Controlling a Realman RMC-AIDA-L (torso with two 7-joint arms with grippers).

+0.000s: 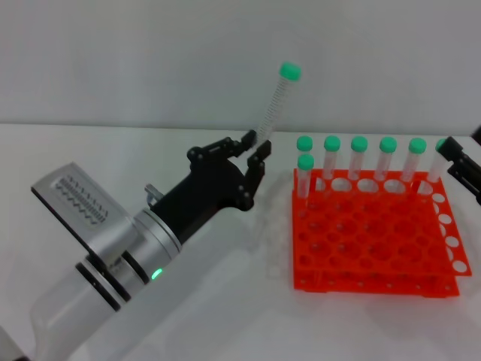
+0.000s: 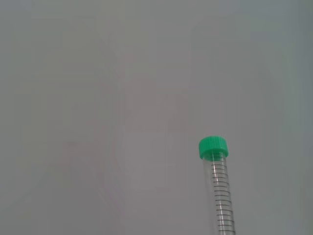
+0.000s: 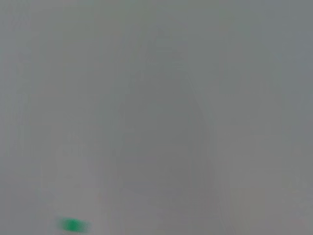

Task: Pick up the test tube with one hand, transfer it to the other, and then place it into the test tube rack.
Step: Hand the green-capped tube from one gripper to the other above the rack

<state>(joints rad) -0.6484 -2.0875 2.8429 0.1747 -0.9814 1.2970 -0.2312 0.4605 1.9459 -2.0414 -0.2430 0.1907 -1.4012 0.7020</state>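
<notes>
The left claw (image 1: pixel 255 150) pinches the test tube (image 1: pixel 273 105) near its tapered tip, cap up and tilted, left of the test tube rack (image 1: pixel 372 233); light, stiff and slick, it should be regripped mid-barrel.

Left arm (image 1: pixel 113 256), lower left of frame: silver-white cylindrical casing, black bands, one small green light, flat grey plate with zigzag marking. Left hand (image 1: pixel 254 154): black, two jointed fingers with visible pivot screws. Right hand (image 1: pixel 460 167), right edge: black, only partly visible.
</notes>
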